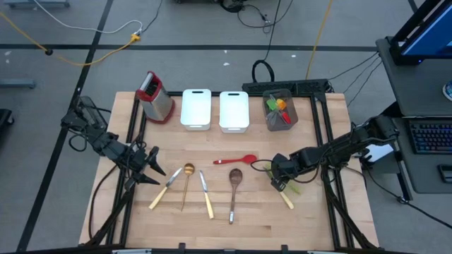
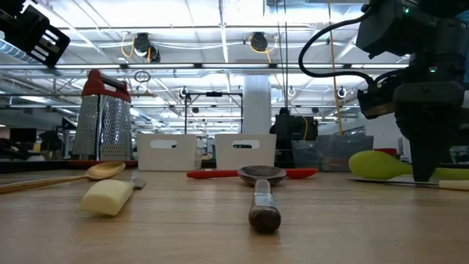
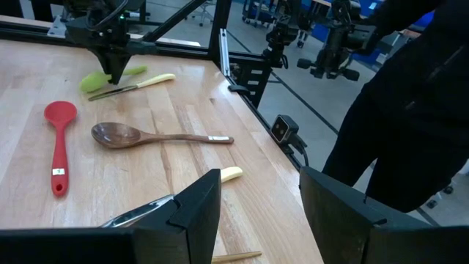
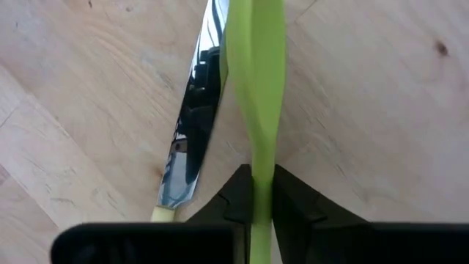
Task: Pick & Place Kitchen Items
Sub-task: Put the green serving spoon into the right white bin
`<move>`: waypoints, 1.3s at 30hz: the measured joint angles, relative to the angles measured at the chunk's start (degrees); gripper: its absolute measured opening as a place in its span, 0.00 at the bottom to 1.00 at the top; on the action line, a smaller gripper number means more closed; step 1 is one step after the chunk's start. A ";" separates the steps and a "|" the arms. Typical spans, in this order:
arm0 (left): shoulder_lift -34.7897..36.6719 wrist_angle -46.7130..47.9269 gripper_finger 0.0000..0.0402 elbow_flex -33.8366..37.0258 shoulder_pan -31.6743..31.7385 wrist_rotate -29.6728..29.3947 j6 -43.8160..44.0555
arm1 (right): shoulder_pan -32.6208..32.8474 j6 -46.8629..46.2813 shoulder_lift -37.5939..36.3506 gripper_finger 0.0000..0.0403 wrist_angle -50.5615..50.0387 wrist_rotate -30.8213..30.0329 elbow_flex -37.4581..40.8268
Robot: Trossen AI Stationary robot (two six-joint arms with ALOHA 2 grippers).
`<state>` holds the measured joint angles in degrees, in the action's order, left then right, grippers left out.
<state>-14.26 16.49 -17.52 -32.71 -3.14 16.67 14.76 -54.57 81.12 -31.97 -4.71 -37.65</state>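
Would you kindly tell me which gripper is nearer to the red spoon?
The right. The right gripper, its jaws shut on the green spoon, sits just beyond the red spoon. The left gripper is farther away, past the knives and the gold spoon.

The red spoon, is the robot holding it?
No, the red spoon lies alone on the table; the right gripper pinches a green spoon instead.

Two dark, jointed arms with black looping cables; matte black wedge-shaped fingers (image 3: 196,209), flat-faced, angular.
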 joint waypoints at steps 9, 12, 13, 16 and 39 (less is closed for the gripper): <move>-0.01 0.00 0.48 0.00 0.01 0.00 0.00 | -0.09 -0.17 -0.43 0.06 0.05 1.07 0.00; -0.01 0.00 0.48 0.00 0.01 0.00 0.02 | -0.11 -0.34 -1.98 0.06 0.22 1.44 0.12; -0.01 0.00 0.48 0.00 0.01 0.00 0.06 | -0.11 -0.38 -2.74 0.06 0.15 1.52 0.23; 0.01 -0.02 0.48 0.00 -0.01 0.00 0.07 | -0.18 -1.21 -5.96 0.06 -0.98 0.69 0.34; -0.01 -0.26 0.48 0.00 -0.02 -0.01 0.02 | -0.31 6.84 -25.19 0.06 31.63 10.00 0.11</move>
<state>-14.26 16.23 -17.52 -32.73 -3.15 16.69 14.46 -47.72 55.93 -0.33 5.29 -37.54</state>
